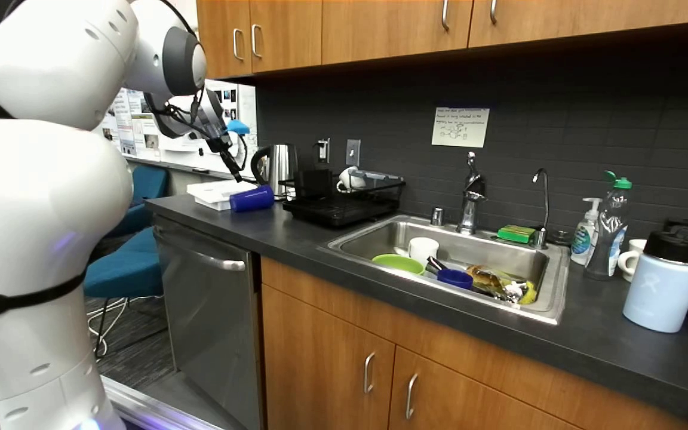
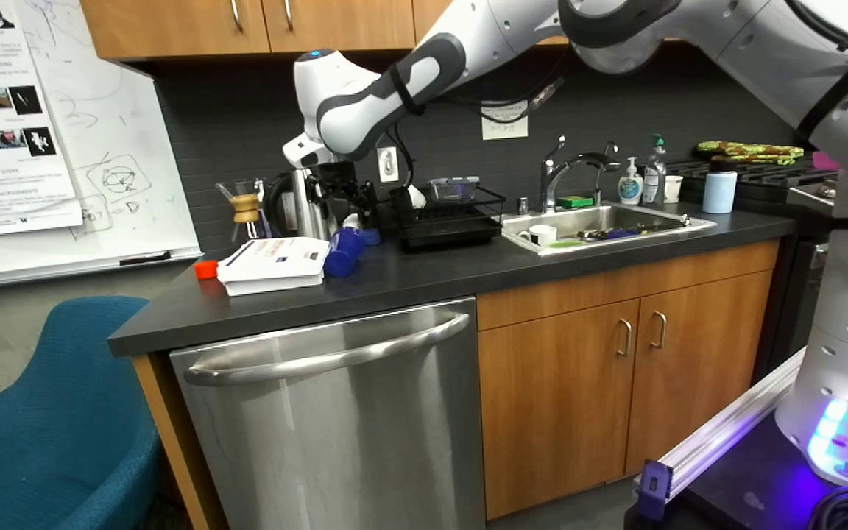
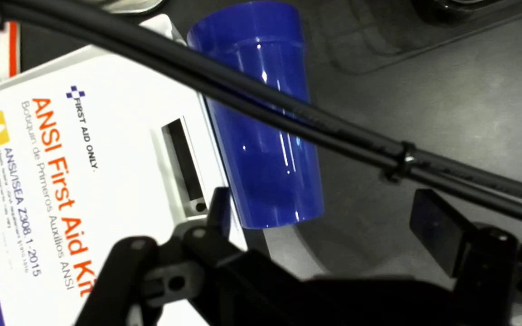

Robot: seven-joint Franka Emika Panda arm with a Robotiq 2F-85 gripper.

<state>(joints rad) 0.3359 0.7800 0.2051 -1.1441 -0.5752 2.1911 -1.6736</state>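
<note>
We see claw (image 3: 329, 220) spread wide, holding nothing, near narrow end of blue cup (image 3: 270, 158). Cup lies on side on tabletop (image 2: 409, 274), toward end by teal chair (image 2: 78, 412), just beside white first aid kit (image 3: 125, 145); whether they touch, we cannot tell. Kit sits nearer that end's edge. Black dish rack (image 1: 333, 212) on cup's other side; steel kettle (image 1: 285, 162) behind, toward back edge.

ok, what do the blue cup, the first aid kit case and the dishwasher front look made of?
Blue cup: glossy, probably hard plastic; crisp highlights streak its smooth side.
First aid kit case: white, satin, likely molded plastic, going by its rounded corner; painted metal is possible.
Dishwasher front: satin, probably stainless steel; grey with soft, streaky reflections.
</note>
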